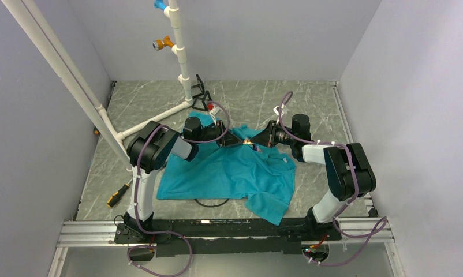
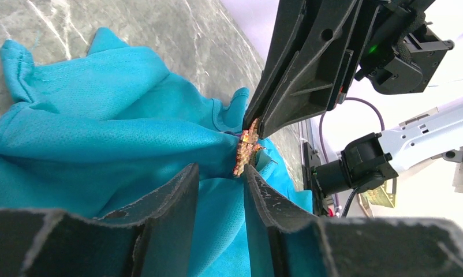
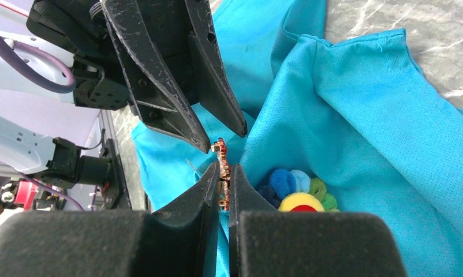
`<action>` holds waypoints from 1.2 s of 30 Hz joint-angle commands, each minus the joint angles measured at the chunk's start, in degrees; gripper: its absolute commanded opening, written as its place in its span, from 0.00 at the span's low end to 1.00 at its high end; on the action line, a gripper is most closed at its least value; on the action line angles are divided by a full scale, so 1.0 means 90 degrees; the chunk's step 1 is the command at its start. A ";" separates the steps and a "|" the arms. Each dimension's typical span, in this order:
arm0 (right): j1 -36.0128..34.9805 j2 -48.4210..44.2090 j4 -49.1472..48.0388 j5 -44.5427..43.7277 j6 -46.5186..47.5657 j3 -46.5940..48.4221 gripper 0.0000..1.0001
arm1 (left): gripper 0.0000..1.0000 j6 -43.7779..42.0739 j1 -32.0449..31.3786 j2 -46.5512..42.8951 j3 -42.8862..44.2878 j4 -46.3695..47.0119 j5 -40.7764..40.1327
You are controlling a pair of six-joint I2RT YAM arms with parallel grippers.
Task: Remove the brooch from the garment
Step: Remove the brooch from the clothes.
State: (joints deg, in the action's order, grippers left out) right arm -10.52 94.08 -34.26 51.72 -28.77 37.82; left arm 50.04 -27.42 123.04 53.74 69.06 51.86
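The teal-blue cloth T-shirt [image 1: 229, 173] lies spread on the grey marbled counter [image 1: 310, 104]. At its far edge, the right hand [image 3: 223, 171] is clamped on the coppery metal back of the small multicoloured tufted brooch [image 3: 301, 195], which is pinned in the cloth. Facing it, the left hand [image 2: 220, 171] has its fingers apart, astride a fold. This looks like the unfastening step. Next, the left hand probably needs to close on the brooch while the right lets go.

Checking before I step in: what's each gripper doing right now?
Left gripper: open, fingers apart beside the orange piece, holding nothing.
Right gripper: closed on the orange piece at the garment.
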 commanded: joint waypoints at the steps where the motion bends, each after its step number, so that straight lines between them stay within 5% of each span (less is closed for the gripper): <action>1: -0.0002 0.0025 -0.0584 0.0320 -0.0146 0.0164 0.00 | 0.39 -0.0091 -0.0076 -0.0090 0.0194 0.0249 0.0193; 9: -0.0041 0.0128 -0.0782 0.0470 -0.0332 0.0218 0.00 | 0.27 -0.0004 -0.0137 -0.0083 0.0235 0.0367 0.0243; 17: -0.0090 0.0213 -0.0770 0.0517 -0.0348 0.0316 0.00 | 0.00 0.0092 -0.0055 -0.0243 0.0080 0.0651 0.0279; 27: -0.0090 0.0211 -0.0410 0.0465 -0.0177 0.0437 0.30 | 0.00 -0.0196 0.0217 -0.0651 -0.0150 0.0354 0.0287; 36: -0.0063 0.0043 0.0057 0.0472 0.0166 0.0588 0.41 | 0.00 -0.0445 0.0345 -0.0885 -0.0290 0.0061 0.0332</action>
State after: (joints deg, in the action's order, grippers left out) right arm -11.25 96.20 -34.81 54.63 -29.98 40.80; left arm 48.73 -24.80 119.24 51.75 69.65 54.15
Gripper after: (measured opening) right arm 0.398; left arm 0.014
